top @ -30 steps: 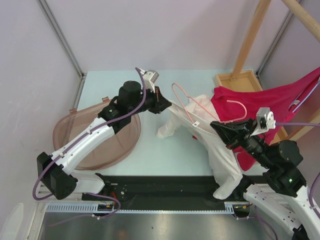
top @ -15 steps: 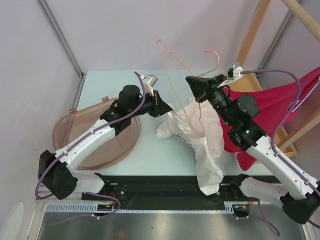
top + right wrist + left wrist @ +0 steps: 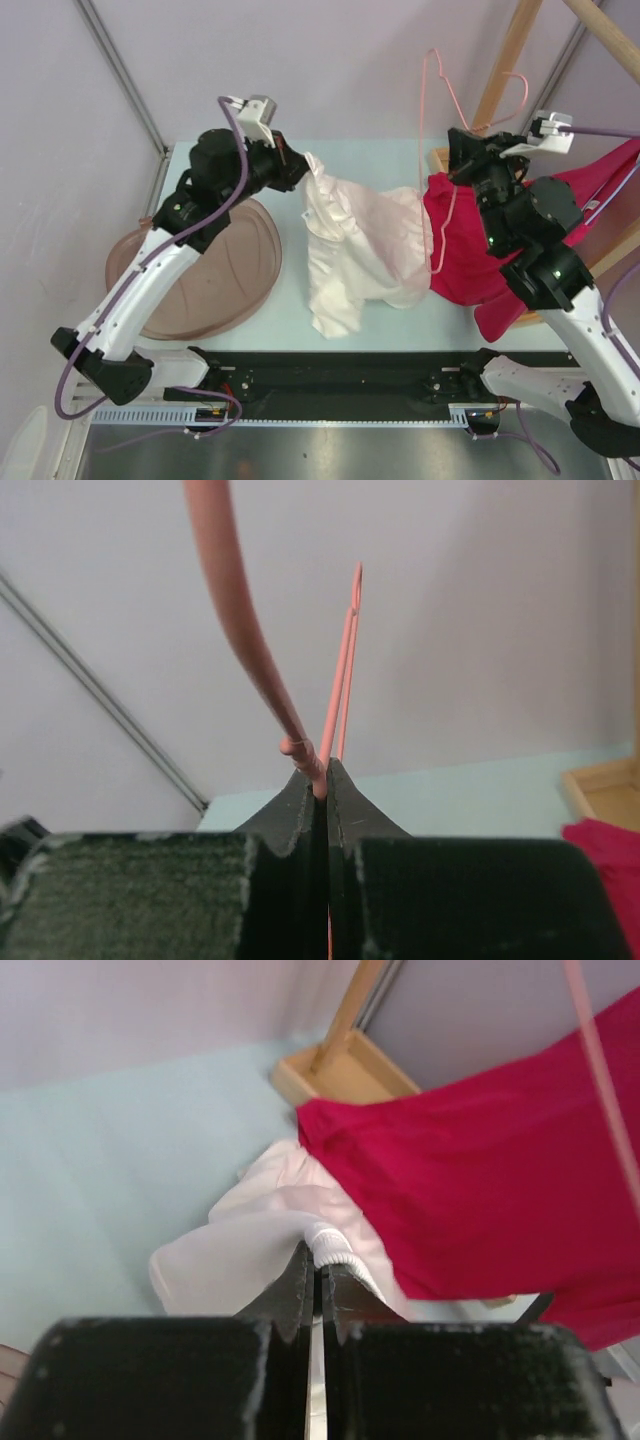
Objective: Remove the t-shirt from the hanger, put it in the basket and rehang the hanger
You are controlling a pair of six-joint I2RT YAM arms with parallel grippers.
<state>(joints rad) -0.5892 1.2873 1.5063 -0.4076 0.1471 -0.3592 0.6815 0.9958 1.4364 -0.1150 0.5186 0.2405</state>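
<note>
Left gripper (image 3: 318,1260) clamped on a white t-shirt (image 3: 360,250); right gripper (image 3: 322,770) clamped on a pink hanger (image 3: 228,580) above the counter (image 3: 380,160).

Parts hidden, blurred or cut by an edge.
Overhead, cannot see the fingertips of the left gripper (image 3: 295,172), lost in a fold of the t-shirt (image 3: 365,250). In the right wrist view, cannot follow the hanger (image 3: 228,600) past 11 o'clock: blurred near the lens, cut by the edge. Cannot see the whole red garment (image 3: 475,250), cut at 3 o'clock overhead, nor the wooden rack (image 3: 505,60), cut at 1 o'clock.
</note>
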